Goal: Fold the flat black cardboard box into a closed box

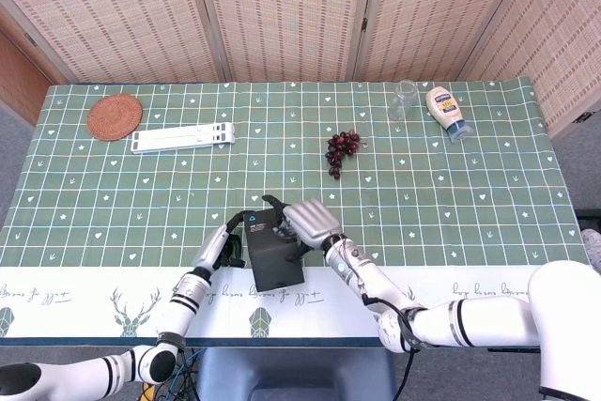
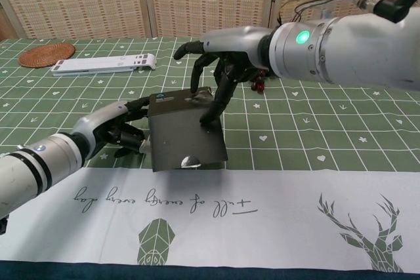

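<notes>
The left hand (image 2: 111, 132) lies low on the tabletop (image 2: 341, 129), its fingers curled against the left side of the black cardboard box (image 2: 186, 131); whether they truly grip that wall or only press on it cannot be told. The box stands just to the right of this hand, at the near edge of the green checked cloth where the white printed band begins, and its top panel is tilted toward the chest camera, with a small half-round notch on its near edge. Directly right of the box and above it, the right hand (image 2: 220, 63) reaches down, fingers spread, with fingertips (image 2: 209, 117) pressing on the far and right part of the lid; it holds nothing. Beyond the right hand, farther from the robot, a bunch of dark grapes (image 1: 342, 150) lies on the cloth. Well beyond the left hand, toward the far left corner, sit a white folded stand (image 1: 182, 137) and a round woven coaster (image 1: 115, 116)
</notes>
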`<state>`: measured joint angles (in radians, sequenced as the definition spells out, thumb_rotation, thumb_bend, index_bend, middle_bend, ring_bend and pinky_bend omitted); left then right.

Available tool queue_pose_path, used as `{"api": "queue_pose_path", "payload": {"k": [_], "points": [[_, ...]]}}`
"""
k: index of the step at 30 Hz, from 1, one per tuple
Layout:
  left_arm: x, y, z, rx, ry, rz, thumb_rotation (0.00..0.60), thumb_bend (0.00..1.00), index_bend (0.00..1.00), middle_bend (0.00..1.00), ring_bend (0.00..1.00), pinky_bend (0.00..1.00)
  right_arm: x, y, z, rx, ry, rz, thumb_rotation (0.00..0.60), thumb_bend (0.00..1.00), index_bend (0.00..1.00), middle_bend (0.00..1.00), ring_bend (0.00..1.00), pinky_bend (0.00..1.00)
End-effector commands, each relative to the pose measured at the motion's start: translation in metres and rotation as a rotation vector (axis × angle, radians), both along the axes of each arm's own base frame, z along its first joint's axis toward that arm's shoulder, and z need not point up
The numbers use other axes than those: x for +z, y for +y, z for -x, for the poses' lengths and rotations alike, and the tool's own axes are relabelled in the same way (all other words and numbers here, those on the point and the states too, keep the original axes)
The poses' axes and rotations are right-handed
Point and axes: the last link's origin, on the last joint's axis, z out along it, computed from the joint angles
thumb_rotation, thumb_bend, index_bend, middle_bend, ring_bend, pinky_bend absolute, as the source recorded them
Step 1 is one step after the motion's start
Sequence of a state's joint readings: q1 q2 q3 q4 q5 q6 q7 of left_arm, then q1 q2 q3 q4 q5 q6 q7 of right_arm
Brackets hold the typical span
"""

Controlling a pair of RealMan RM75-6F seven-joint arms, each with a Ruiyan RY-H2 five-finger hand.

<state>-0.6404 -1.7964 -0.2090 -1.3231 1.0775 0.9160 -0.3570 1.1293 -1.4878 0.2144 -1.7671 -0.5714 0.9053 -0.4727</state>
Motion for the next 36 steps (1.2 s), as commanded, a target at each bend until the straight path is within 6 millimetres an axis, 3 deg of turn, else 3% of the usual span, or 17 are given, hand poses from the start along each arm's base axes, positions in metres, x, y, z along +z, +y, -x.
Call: {"api": "queue_pose_path", "payload": {"k": [1, 14, 27, 36], "points": [[0.006, -0.002, 0.001, -0.035, 0.045, 0.034, 0.600, 0.07, 0.00, 0.02, 0.61, 0.87, -0.003, 0.002, 0.001, 0.014, 0.011, 0.019, 0.600, 0.00, 0.06, 0.31, 0.70, 1.00], [0.039, -0.001, 0.011, -0.102, 0.148, 0.045, 0.600, 0.07, 0.00, 0.00, 0.58, 0.87, -0.006, 0.012, 0.001, 0.078, 0.045, 0.060, 0.600, 0.00, 0.11, 0.30, 0.70, 1.00], [0.105, 0.032, 0.040, -0.122, 0.316, -0.177, 0.600, 0.07, 0.00, 0.00, 0.60, 0.87, -0.016, 0.023, 0.008, 0.157, 0.086, 0.124, 0.600, 0.00, 0.14, 0.30, 0.70, 1.00], [0.137, 0.046, 0.046, -0.080, 0.274, -0.305, 0.600, 0.07, 0.00, 0.00, 0.59, 0.87, -0.030, 0.027, 0.019, 0.223, 0.112, 0.201, 0.600, 0.00, 0.20, 0.32, 0.71, 1.00]]}}
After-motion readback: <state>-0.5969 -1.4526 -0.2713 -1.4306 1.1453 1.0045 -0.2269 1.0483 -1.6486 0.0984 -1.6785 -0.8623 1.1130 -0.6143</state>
